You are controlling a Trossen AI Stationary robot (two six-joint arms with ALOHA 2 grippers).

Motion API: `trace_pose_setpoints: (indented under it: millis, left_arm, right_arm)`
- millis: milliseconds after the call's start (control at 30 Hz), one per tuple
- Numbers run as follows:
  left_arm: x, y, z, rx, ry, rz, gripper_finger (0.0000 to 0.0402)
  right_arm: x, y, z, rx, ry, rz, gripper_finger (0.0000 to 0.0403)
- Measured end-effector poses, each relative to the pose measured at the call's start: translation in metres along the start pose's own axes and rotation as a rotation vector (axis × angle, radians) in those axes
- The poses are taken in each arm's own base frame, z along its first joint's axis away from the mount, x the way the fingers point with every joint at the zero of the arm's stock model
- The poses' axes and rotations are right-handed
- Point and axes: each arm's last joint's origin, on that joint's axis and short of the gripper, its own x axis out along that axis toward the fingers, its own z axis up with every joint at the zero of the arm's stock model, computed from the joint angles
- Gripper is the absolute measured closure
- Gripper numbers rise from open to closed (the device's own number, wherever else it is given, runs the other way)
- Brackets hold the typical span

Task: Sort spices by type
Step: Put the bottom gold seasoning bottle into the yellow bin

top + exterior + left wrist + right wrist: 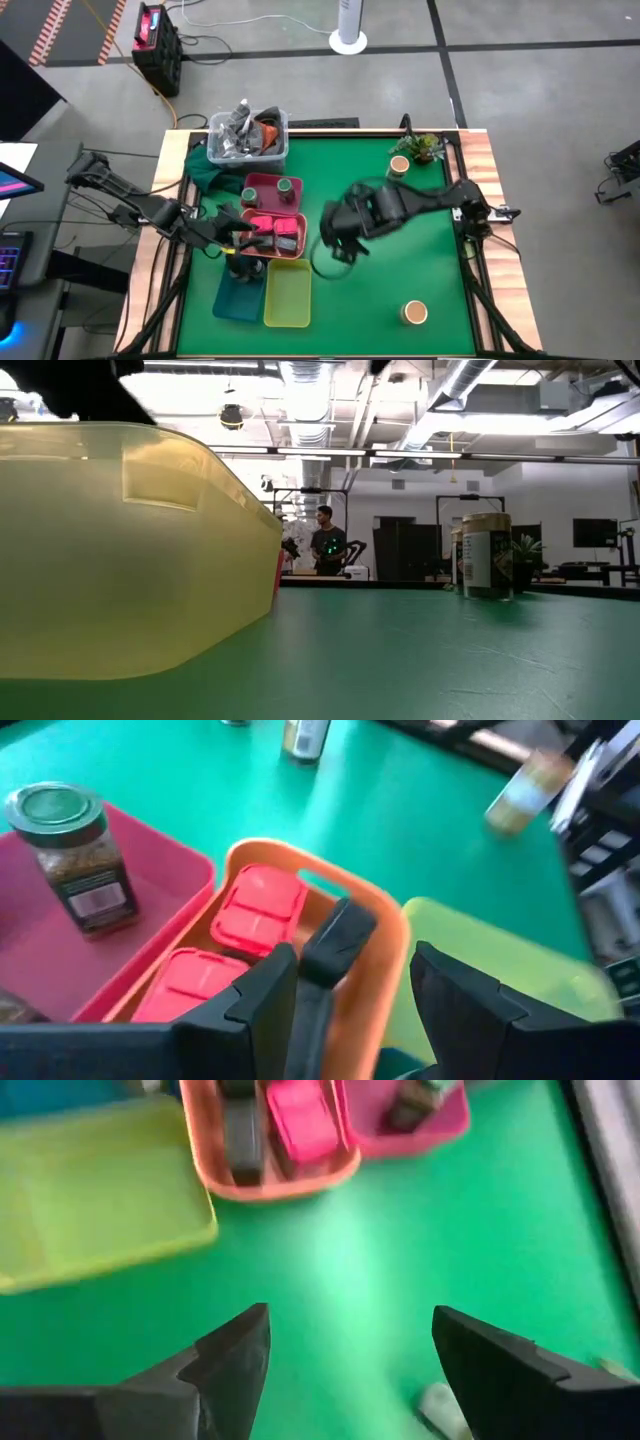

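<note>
left wrist view shows the left claw [345,995] over the orange tray [385,935], its jaws parted and empty above a dark grey box [335,945] standing on end beside two pink boxes [258,908]. right claw [335,243] hovers open and empty at counter [400,260] centre. tan-topped jars wait at 1 o'clock [398,166] and 5 o'clock [414,313]; a green-lidded jar [75,850] sits in the magenta tray [180,870].
</note>
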Motion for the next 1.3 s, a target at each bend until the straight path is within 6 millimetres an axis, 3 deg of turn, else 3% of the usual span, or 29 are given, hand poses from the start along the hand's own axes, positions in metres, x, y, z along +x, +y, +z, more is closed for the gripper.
trace_pose_setpoints:
  millis: [233,433,567,767,933,1300]
  left_arm:
    - [-0.015,-0.010,0.026,-0.123,-0.043,-0.088,0.0214]
    - [-0.028,-0.018,0.051,-0.069,-0.111,-0.124,0.0214]
    - [-0.035,-0.021,0.063,-0.086,-0.161,-0.109,0.0214]
    - [-0.036,-0.020,0.068,-0.160,-0.212,-0.046,0.0211]
    - [-0.035,-0.019,0.069,-0.190,-0.217,-0.040,0.0208]
    - [-0.035,-0.019,0.070,-0.211,-0.221,-0.040,0.0208]
  right_arm:
    - [-0.010,0.033,-0.019,0.030,0.022,0.060,0.0097]
    - [-0.023,0.064,-0.041,0.134,0.100,0.178,0.0097]
    - [-0.032,0.090,-0.066,0.137,0.148,0.213,0.0096]
    - [-0.021,0.124,-0.111,0.061,0.276,0.173,0.0096]
    - [-0.022,0.128,-0.142,0.072,0.336,0.127,0.0096]
    - [-0.055,0.107,-0.199,0.148,0.349,0.202,0.0094]
